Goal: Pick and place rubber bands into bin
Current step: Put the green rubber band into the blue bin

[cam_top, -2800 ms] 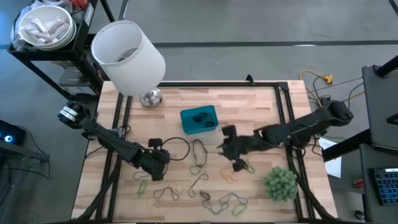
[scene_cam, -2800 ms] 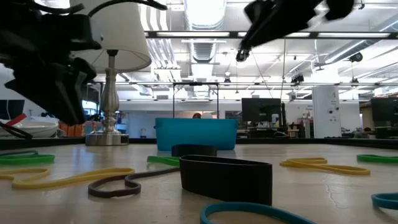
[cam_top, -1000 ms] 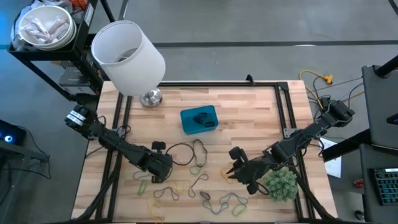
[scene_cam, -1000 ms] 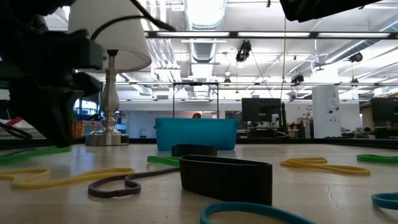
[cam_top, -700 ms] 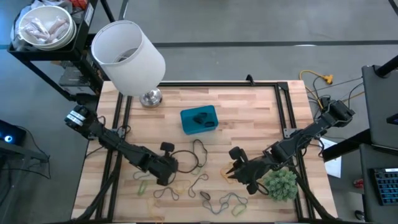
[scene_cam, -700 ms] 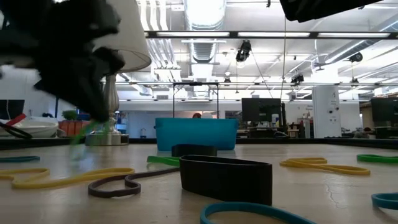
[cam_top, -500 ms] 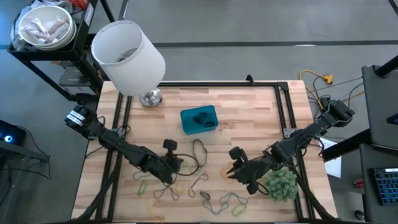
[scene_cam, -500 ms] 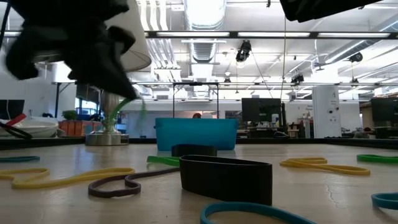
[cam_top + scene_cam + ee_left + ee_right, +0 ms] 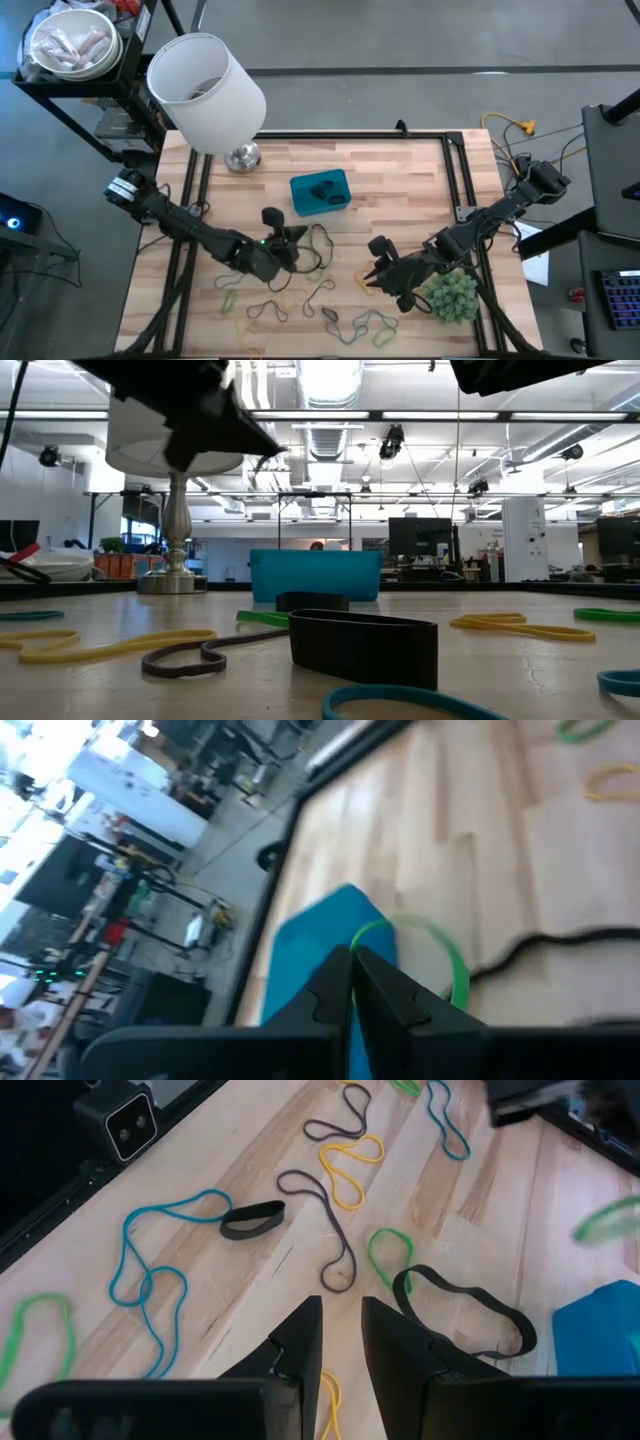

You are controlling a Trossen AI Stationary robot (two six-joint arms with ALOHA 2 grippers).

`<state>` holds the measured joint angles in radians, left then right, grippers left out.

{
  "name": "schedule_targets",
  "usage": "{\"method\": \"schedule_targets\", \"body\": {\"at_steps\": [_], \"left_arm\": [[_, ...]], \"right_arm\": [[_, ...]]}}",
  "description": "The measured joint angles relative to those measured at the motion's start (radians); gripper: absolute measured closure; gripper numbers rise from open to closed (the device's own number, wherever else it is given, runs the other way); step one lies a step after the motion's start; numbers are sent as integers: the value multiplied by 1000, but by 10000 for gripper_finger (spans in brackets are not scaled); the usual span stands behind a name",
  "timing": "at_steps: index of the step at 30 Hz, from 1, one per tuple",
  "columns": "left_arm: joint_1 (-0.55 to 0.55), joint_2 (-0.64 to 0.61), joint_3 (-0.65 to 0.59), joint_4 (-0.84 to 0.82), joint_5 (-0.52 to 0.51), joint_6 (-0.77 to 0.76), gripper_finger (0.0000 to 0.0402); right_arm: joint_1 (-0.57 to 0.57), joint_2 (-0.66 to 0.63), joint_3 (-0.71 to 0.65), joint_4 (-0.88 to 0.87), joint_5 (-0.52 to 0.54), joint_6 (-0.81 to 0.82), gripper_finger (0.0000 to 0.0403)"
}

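- a pale wooden counter edged with black rails, with a large open hall of ceiling lights and desks behind it in the low view
- the blue bin sits near the middle of the counter, toward the far edge; something dark already lies inside it
- just beside the bin, at the far left corner, stands a lamp with a big white lampshade on a silver base
- the rubber bands lie scattered over the near half of the counter — green, yellow, tan, teal and dark loops, all apart from the bin; a broad black band and a yellow loop show in the right wrist view
- the left end effector is raised above the counter, just on the near side of the bin; its fingers are pressed together and pinch a thin green rubber band, which hangs as a loop in front of the bin's blue wall
- the right end effector is raised over the near right part of the counter, just beside a bushy green plant ball; its fingers stand a narrow gap apart with nothing between them; a yellow band lies on the wood below them
- a black rubber band curls across the wood near the left end effector
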<state>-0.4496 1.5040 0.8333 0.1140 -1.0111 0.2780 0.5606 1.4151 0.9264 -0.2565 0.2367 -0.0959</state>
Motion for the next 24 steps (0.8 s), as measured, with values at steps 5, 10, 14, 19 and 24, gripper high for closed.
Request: {"method": "schedule_targets", "body": {"at_steps": [5,10,14,19,24], "left_arm": [[80,-1,0,62,2,51,401],[173,-1,-2,63,3,49,401],[246,-1,-2,69,43,42,401],[317,0,-6,119,123,42,402],[367,23,-6,150,168,42,401]], "right_arm": [[0,0,0,0,0,0,335],[0,0,0,0,0,0,335],[0,0,0,0,0,0,335],[0,0,0,-1,0,0,335],[0,0,0,-1,0,0,335]]}}
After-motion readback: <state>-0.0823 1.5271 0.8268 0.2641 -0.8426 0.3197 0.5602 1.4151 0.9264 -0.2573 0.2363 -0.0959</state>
